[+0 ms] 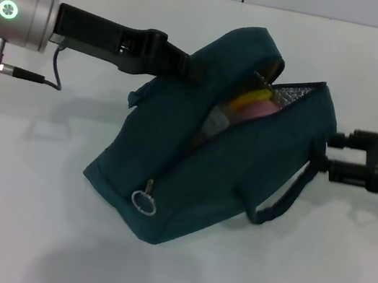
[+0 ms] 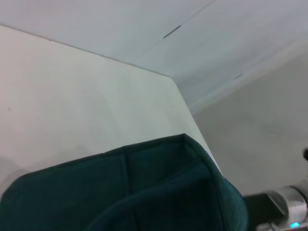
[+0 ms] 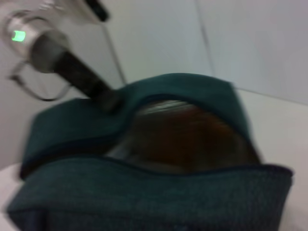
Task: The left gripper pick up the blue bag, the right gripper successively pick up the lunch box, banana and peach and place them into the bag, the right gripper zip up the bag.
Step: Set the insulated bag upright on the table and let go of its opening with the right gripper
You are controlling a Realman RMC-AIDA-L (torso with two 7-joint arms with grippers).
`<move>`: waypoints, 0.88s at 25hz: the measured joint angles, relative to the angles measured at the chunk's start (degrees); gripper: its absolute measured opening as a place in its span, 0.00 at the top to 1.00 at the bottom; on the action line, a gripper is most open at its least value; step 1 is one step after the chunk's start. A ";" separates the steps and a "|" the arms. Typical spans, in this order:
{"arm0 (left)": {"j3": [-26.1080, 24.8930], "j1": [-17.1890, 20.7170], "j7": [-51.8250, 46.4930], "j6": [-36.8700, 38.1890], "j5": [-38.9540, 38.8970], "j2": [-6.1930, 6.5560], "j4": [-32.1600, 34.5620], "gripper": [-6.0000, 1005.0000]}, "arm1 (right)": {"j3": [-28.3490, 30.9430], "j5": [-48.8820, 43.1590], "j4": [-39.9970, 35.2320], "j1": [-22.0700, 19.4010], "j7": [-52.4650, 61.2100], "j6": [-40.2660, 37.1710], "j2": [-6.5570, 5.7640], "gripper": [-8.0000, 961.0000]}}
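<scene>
Teal fabric, soft and slack: the blue bag (image 1: 206, 167) hangs tilted at centre scene, lifted at its far left top and sagging toward its near corner above the white table (image 1: 8, 212). You have the left gripper (image 1: 180, 65) reaching in from the left, its tips buried in a fold of cloth at the bag's top. It looks closed on the fabric, since the bag hangs from it, though the fingertips themselves are hidden.

The right gripper (image 1: 330, 153) sits at the bag's right side, just beside the wall where the loop handle (image 1: 281, 202) droops. It is part open, and it is not pinching cloth.

The mouth is unzipped. Silvery lining (image 1: 296, 96) shows at the far right end, and inside you see yellow, pink and a pale clear shape. Judged as the banana (image 1: 255, 96), a peach (image 1: 256, 111) and the lunch box (image 1: 216, 123), but only slivers show.

Handling notes:
- Loaded, the bag will pull on one grip point and swing; expect the cloth to stretch, not hold shape.
- The zipper's ring pull (image 1: 143, 202) dangles at the near low end of the opening. Small, metal, likely slippery. Take it through or across the ring.
- Zipping will drag the soft walls along; the left hold must give counter-tension.
</scene>
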 joint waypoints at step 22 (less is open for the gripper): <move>0.38 4.46 1.79 0.68 -0.22 -0.90 -0.13 0.94 | -3.12 36.72 4.64 -5.28 -26.77 16.16 0.62 0.33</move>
